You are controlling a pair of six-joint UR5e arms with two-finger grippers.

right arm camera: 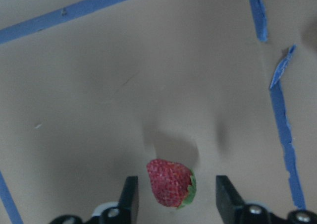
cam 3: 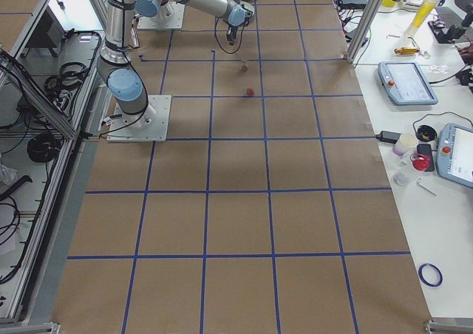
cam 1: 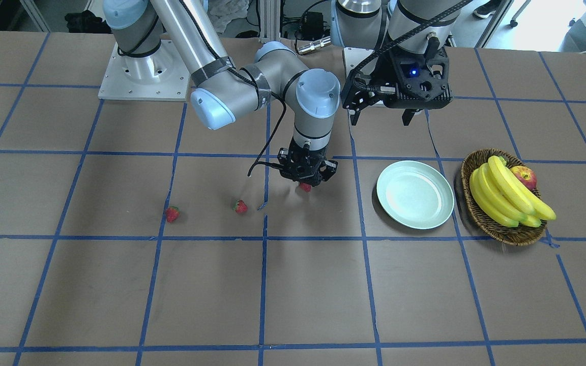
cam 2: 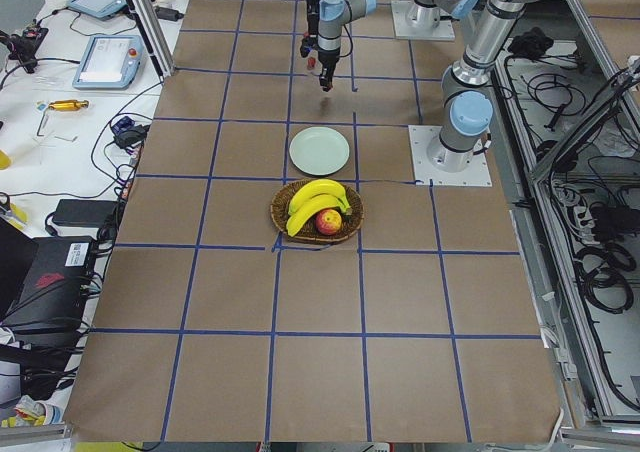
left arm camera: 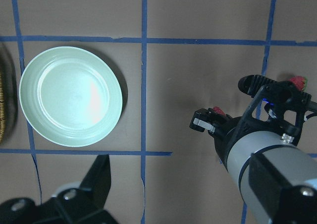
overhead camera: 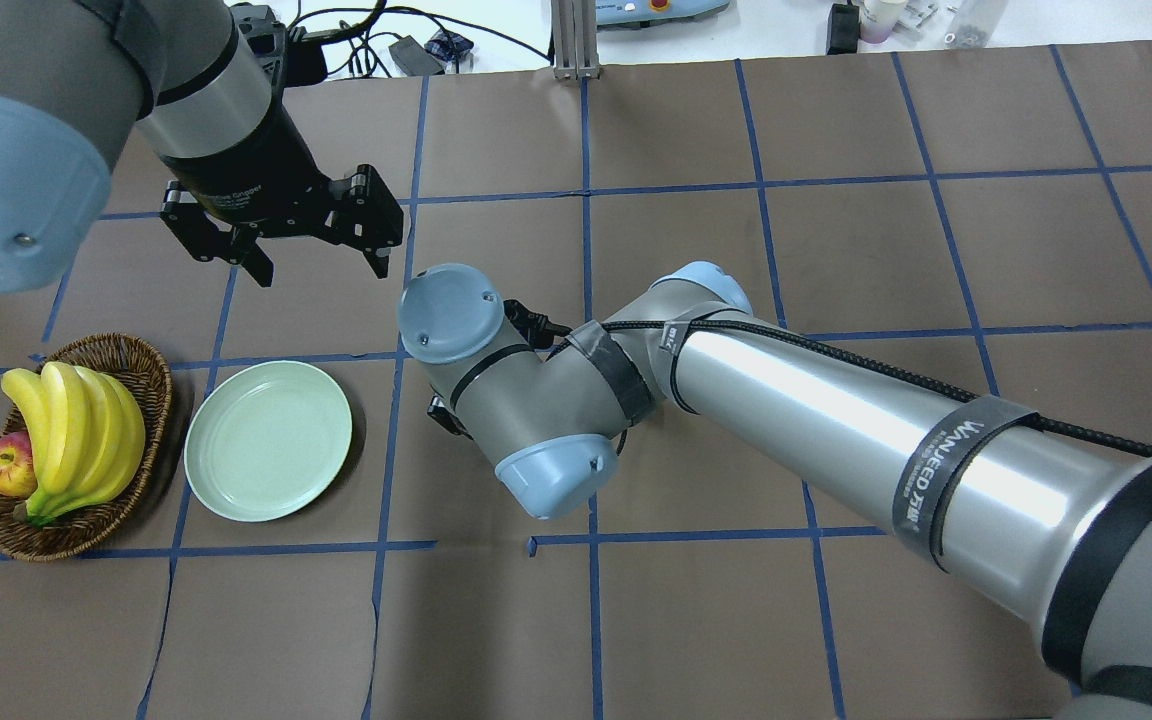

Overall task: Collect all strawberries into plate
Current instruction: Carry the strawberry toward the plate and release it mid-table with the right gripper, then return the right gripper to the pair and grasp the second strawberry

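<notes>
Looks steeply down from across the table [cam 1: 313, 295] and behind the robot [cam 1: 313, 96], sharing the plate [cam 1: 415, 194]; lengthwise, far, from each end; close, downward, from both wrists.

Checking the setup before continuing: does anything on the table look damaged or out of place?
Only the blue tape: near the strawberry under the open right tool, one strip is torn and curling off the brown table cover. Nothing else stands out.
</notes>
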